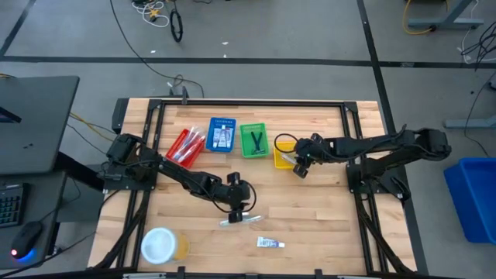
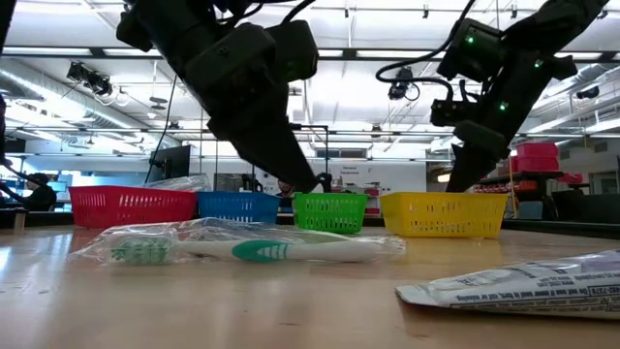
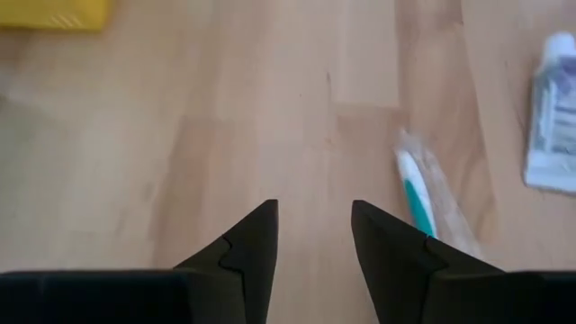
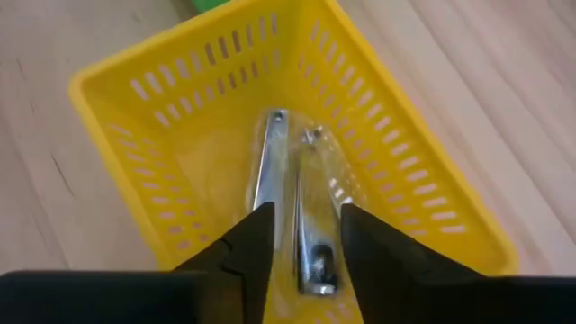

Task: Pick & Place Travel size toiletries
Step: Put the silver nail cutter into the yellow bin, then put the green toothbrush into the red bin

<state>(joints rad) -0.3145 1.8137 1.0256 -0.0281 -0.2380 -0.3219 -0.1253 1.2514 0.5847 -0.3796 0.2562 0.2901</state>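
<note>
Right tool [image 1: 298,167]: I hold it over the yellow bin [image 4: 135,99] at 2 o'clock on the worktop [image 1: 310,225], fingers parted, nothing gripped; two silvery nail clippers [image 4: 306,216] lie in the bin below it.

Left tool [image 1: 237,204]: open, empty, hovering beside the wrapped toothbrush [image 2: 262,249] at 6 o'clock.

Outstanding, by my judgement: toothbrush and toothpaste tube [image 1: 270,243].

Red, blue and green bins already hold items.

Labels: tube print unreadable.

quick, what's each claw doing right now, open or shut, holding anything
Left claw: open, empty, above the bare wooden table near the wrapped teal-and-white toothbrush.
Right claw: open, over the yellow slotted plastic bin, silvery metal nail clippers lying below it.
</note>
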